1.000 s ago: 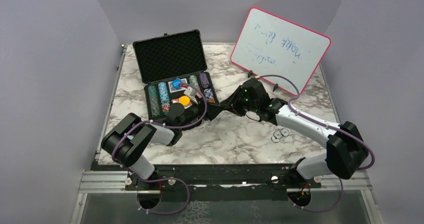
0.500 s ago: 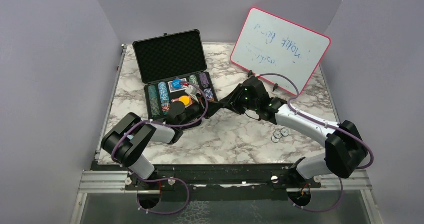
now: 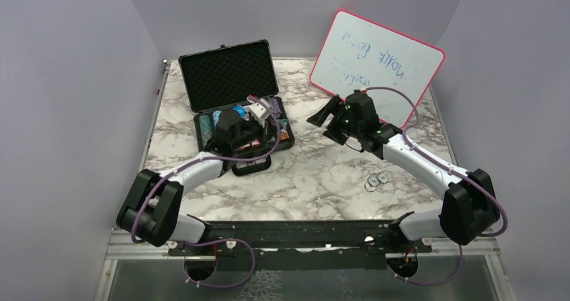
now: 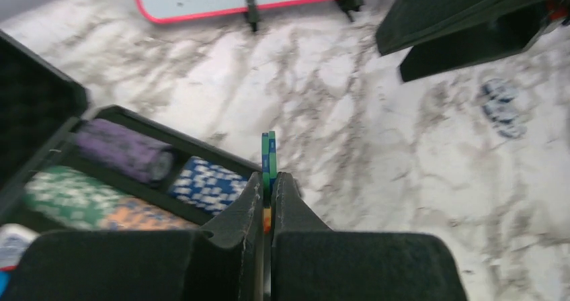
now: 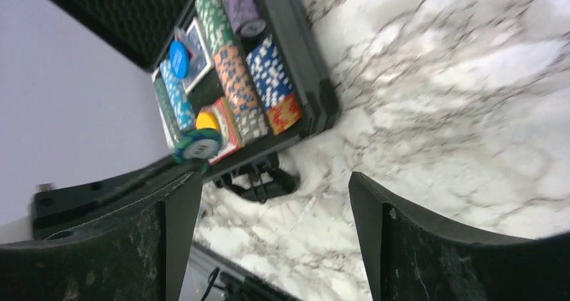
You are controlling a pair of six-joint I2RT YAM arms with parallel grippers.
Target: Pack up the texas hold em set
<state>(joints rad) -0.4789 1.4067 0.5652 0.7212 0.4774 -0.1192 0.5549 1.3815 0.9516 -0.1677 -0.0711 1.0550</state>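
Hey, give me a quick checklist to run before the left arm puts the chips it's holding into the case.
1. Left gripper shut firmly on the held chips: ok.
2. Case lid up, tray reachable: ok.
3. Right gripper open, empty and away from the case: ok.
4. Free slot in a chip row for the held chips: cannot tell.
5. All chips off the table: not ok, loose chips lie near the right arm.

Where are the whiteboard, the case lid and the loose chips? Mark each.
whiteboard (image 3: 378, 62), top view, white face.
case lid (image 3: 228, 74), top view, foam centre.
loose chips (image 3: 375, 179), top view, middle of cluster.
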